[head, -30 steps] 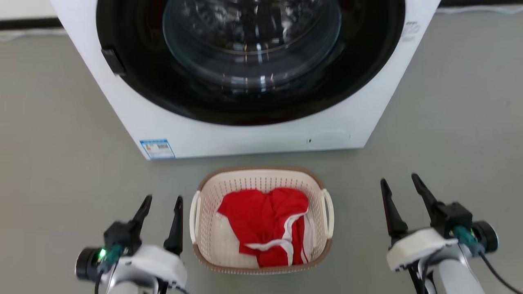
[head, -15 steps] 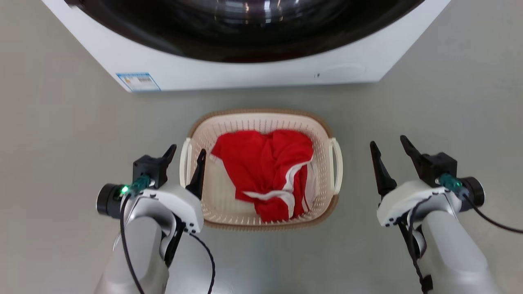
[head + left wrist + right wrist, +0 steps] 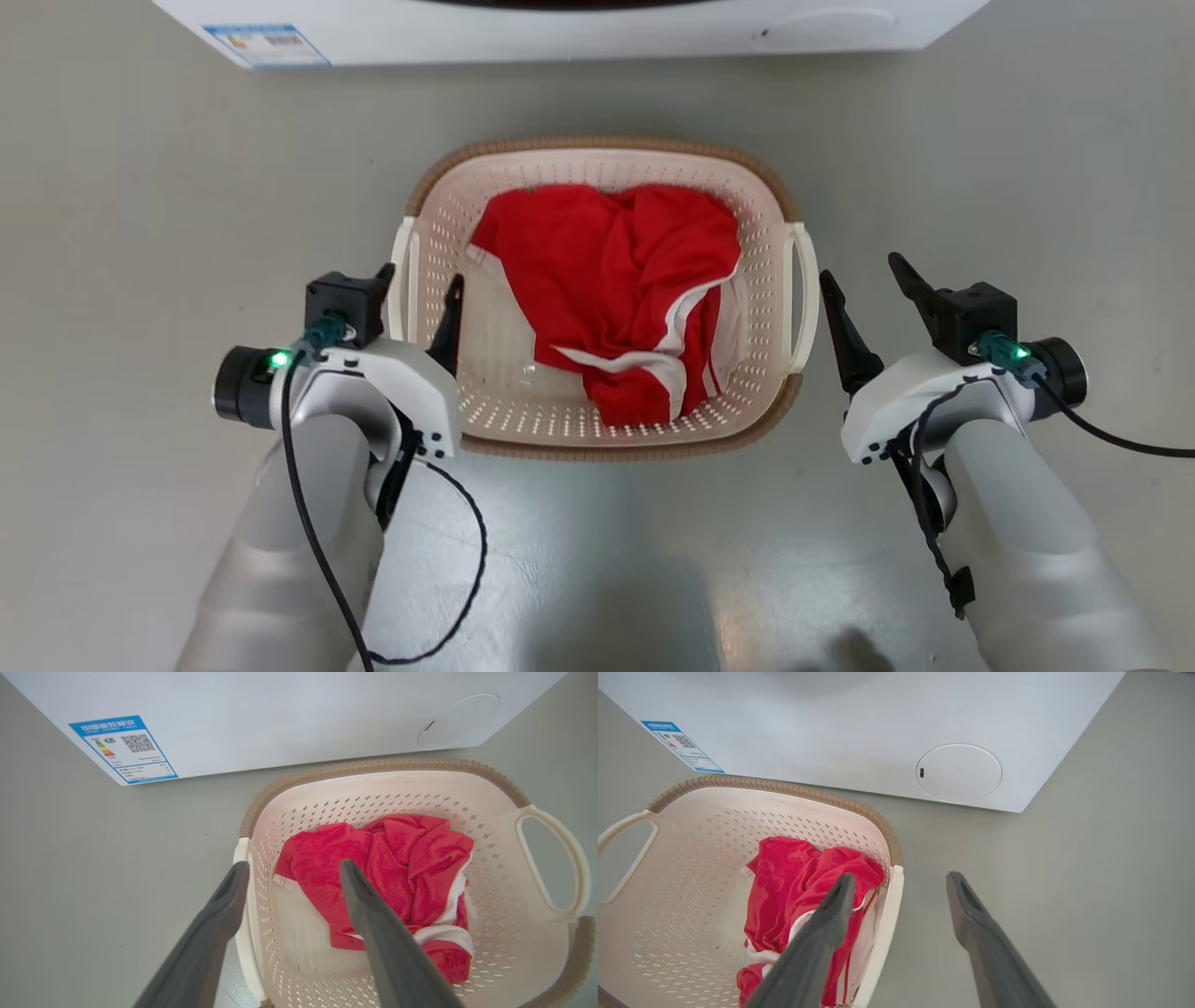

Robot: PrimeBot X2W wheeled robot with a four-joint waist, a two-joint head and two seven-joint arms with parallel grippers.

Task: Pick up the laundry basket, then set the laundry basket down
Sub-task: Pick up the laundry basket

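Observation:
The cream perforated laundry basket (image 3: 597, 147) with a brown rim stands on the grey floor and holds a red garment (image 3: 607, 271) with white trim. My left gripper (image 3: 420, 277) is open and straddles the basket's left handle (image 3: 403, 271). In the left wrist view the left gripper (image 3: 293, 865) has one finger outside the wall and one over the garment (image 3: 402, 858). My right gripper (image 3: 861, 266) is open beside the right handle (image 3: 805, 280). In the right wrist view the right gripper (image 3: 901, 876) has the handle's edge (image 3: 889, 914) between its fingers. I cannot tell whether either gripper touches the basket.
The white washing machine (image 3: 560, 28) stands just beyond the basket, with a blue label (image 3: 266, 42) at its lower left corner. Bare grey floor (image 3: 140, 187) lies on both sides of the basket and in front of it.
The head camera has tilted down, so the whole picture has shifted. My left gripper has moved in over the left handle. My right gripper has come closer to the right handle. Both stay open.

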